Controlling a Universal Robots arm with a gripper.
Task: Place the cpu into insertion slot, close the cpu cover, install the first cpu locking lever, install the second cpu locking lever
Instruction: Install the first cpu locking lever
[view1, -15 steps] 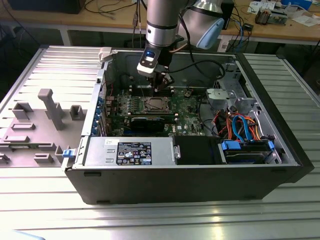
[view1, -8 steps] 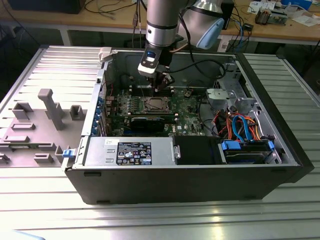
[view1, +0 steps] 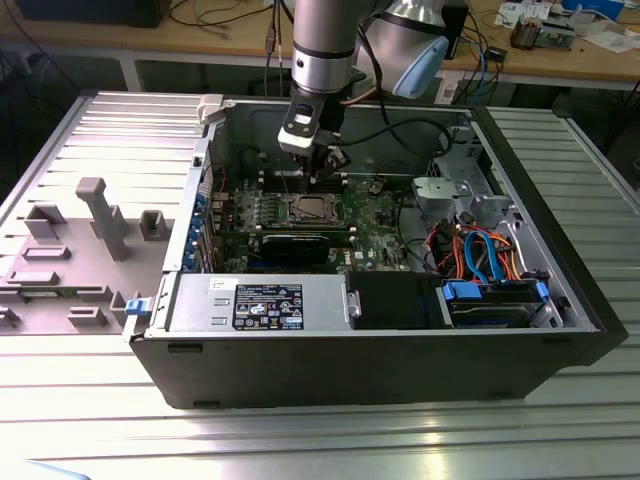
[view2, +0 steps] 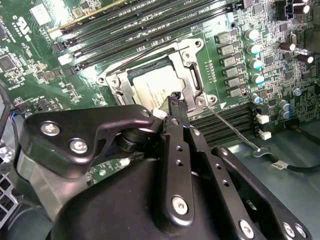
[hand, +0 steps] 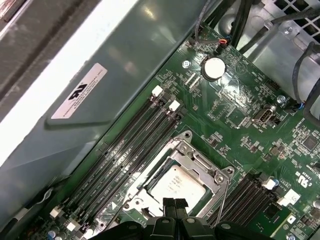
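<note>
Hovering right over the socket, the gripper (hand: 174, 204) has its two black fingertips pressed together, no gap between them, and nothing pinched that I can see. In the second wrist view the tips (view2: 177, 102) sit just at the edge of the socket frame, near the corner where a thin wire locking lever (view2: 231, 129) sticks out at an angle across the memory slots, so that one looks unlatched.

The cpu (hand: 173, 184) is already sitting in the insertion slot (hand: 150, 186), silvery face up, flat as far as I can tell. The cpu cover (hand: 198, 161) looks folded down around it, with the chip showing through the big square cut-out. A second wire lever (hand: 224, 194) runs along one side of the frame in the first wrist view; can't tell whether it's hooked.

Around the socket it's green motherboard (hand: 240, 125), with long black memory slots (hand: 125, 150) on both sides, all but one empty from what I can see, and a round coin cell battery (hand: 213, 68) further out.

From the exterior view, the whole thing lives inside an open black computer case (view1: 400, 360) lying on its side on a ribbed metal table (view1: 300, 440). Inside the case there's a grey power supply (view1: 260, 303) with a label, a black expansion card (view1: 295, 245) just beside the socket (view1: 309, 208), and a tangle of blue and orange cables (view1: 480, 250) toward the exterior view's right. A grey plastic fixture (view1: 100, 215) sits on the table at the exterior view's left.
</note>
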